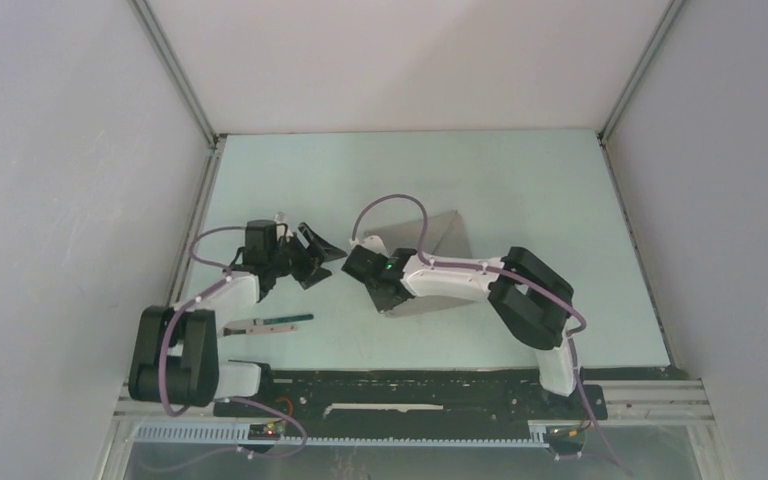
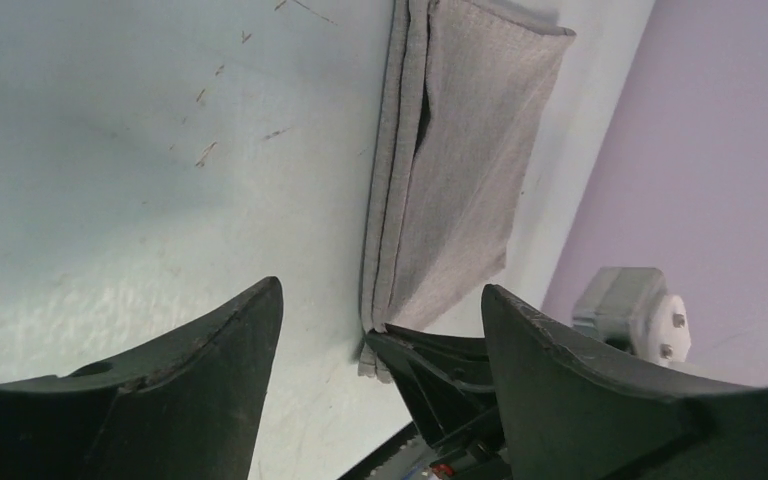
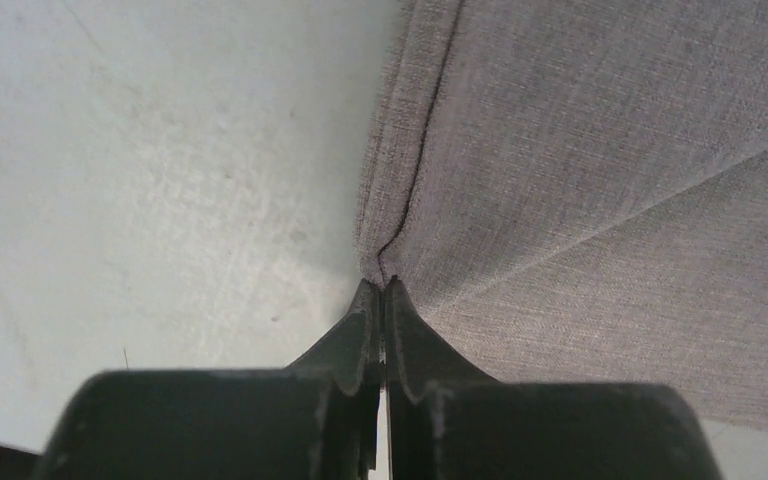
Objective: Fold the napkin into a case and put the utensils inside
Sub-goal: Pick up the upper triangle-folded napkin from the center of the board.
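Note:
The napkin point(image 1: 445, 235) lies folded in layers mid-table, a grey cloth partly under my right arm. My right gripper point(image 1: 375, 285) is shut on the napkin's near-left hem point(image 3: 400, 225), and the cloth puckers at its fingertips point(image 3: 382, 290). My left gripper point(image 1: 325, 258) hovers open just left of that spot, nothing between its fingers point(image 2: 230, 360). In the left wrist view the napkin point(image 2: 460, 150) shows stacked edges, with the right gripper's fingers point(image 2: 430, 365) on its near corner. The utensils point(image 1: 270, 324), a dark green handle and a silver piece, lie on the table near the left arm.
White enclosure walls point(image 1: 80, 200) stand on the left, right and back. The pale green tabletop point(image 1: 520, 180) runs to a black rail point(image 1: 410, 385) at the near edge. A grey mount point(image 2: 630, 310) shows at the right of the left wrist view.

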`<state>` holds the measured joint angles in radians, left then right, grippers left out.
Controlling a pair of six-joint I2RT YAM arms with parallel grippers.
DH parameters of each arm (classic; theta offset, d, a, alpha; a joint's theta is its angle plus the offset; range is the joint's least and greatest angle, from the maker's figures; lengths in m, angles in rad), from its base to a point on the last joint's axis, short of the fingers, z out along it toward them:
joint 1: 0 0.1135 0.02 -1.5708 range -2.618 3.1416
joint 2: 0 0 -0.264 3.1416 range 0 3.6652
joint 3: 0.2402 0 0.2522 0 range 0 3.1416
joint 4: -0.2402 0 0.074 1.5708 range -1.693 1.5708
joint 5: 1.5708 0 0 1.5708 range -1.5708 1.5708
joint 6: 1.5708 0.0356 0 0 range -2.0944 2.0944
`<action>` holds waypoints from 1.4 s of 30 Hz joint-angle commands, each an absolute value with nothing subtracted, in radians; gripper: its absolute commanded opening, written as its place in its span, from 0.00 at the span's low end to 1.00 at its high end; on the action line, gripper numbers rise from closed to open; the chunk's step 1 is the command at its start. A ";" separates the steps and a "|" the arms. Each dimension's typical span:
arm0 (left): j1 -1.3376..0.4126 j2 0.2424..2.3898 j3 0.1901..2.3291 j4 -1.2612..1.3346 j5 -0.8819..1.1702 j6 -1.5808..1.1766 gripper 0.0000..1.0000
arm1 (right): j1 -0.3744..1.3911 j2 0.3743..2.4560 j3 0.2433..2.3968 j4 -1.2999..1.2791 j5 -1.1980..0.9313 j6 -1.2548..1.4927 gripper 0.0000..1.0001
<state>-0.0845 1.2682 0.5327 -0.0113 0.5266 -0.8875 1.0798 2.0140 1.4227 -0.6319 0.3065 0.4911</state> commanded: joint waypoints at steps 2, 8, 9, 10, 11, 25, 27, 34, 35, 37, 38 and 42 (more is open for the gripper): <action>-0.095 1.401 0.571 0.246 0.641 -1.037 0.79 | 0.993 1.850 1.334 -0.523 0.160 0.407 0.00; -0.196 1.535 0.651 0.334 0.586 -1.106 0.86 | 0.947 1.794 1.304 -0.495 0.071 0.396 0.00; -0.206 1.552 0.654 0.343 0.568 -1.113 0.87 | 0.943 1.790 1.304 -0.494 0.066 0.397 0.00; -0.214 1.564 0.660 0.350 0.548 -1.113 0.88 | 0.941 1.786 1.305 -0.494 0.062 0.396 0.00; -0.221 1.572 0.669 0.347 0.516 -1.097 0.89 | 0.938 1.784 1.305 -0.493 0.060 0.396 0.00; -0.302 1.731 0.845 0.100 0.301 -0.945 0.61 | 0.932 1.739 1.282 -0.485 0.067 0.405 0.00; -0.315 1.745 0.860 0.099 0.289 -0.941 0.65 | 0.931 1.735 1.275 -0.483 0.062 0.402 0.00; -0.354 1.768 0.906 0.046 0.176 -0.918 0.64 | 0.930 1.735 1.266 -0.479 0.057 0.405 0.00; -0.360 1.773 0.912 0.037 0.162 -0.915 0.64 | 0.931 1.735 1.266 -0.479 0.061 0.406 0.00; -0.370 1.788 0.936 -0.018 0.139 -0.913 0.58 | 0.933 1.732 1.266 -0.478 0.067 0.406 0.00; -0.375 1.792 0.944 -0.037 0.127 -0.913 0.57 | 0.933 1.731 1.266 -0.479 0.067 0.407 0.00; -0.405 1.796 0.967 -0.075 0.076 -0.915 0.53 | 0.933 1.730 1.266 -0.479 0.067 0.407 0.00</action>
<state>-0.3756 1.7828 0.9321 -0.0048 0.1619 -0.9409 0.9356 1.7851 1.2675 -0.5037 0.0654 0.4168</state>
